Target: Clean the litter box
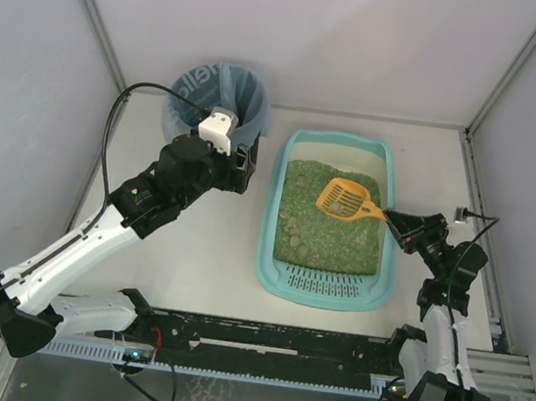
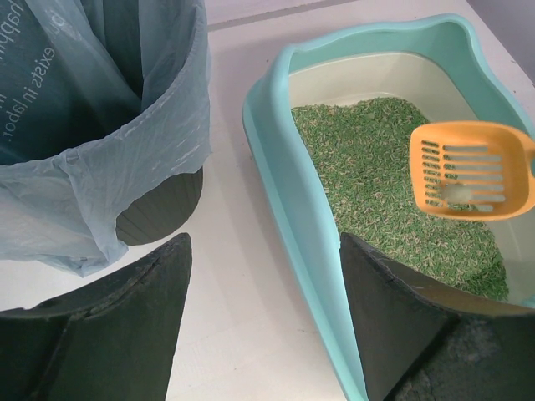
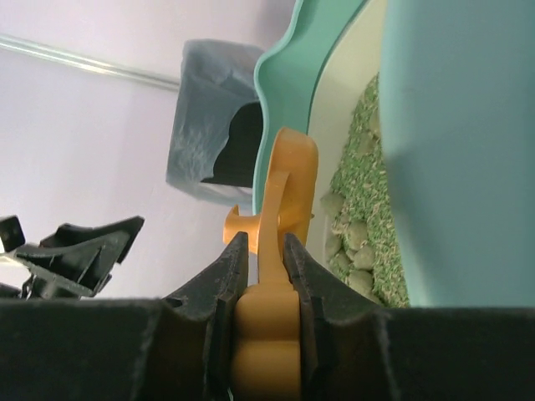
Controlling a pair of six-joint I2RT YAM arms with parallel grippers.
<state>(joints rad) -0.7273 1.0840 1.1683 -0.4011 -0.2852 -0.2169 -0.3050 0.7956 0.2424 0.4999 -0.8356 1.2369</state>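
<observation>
Bin (image 1: 216, 105) w/ blue liner sits far left on the table (image 1: 202, 251). Left gripper (image 1: 238, 165) hangs just right of it, jaws spread wide, nothing in them. Litter box (image 1: 271, 223) lies centre-right, grille end (image 1: 326, 284) near, green litter (image 1: 327, 238) across its floor w/ a few pale clumps (image 3: 355, 251). Orange scoop (image 1: 344, 199) is poised over the litter's far-right part, a grey lump on its slots. Right gripper (image 1: 398, 223) is clamped tight on the scoop's handle from the right. Tray looks like stiff, smooth plastic, prob. light itself but weighted by litter, so likely to slide if nudged. Best hold is the rolled rim, e.g. the left long side. Scoop seems light & rigid.
</observation>
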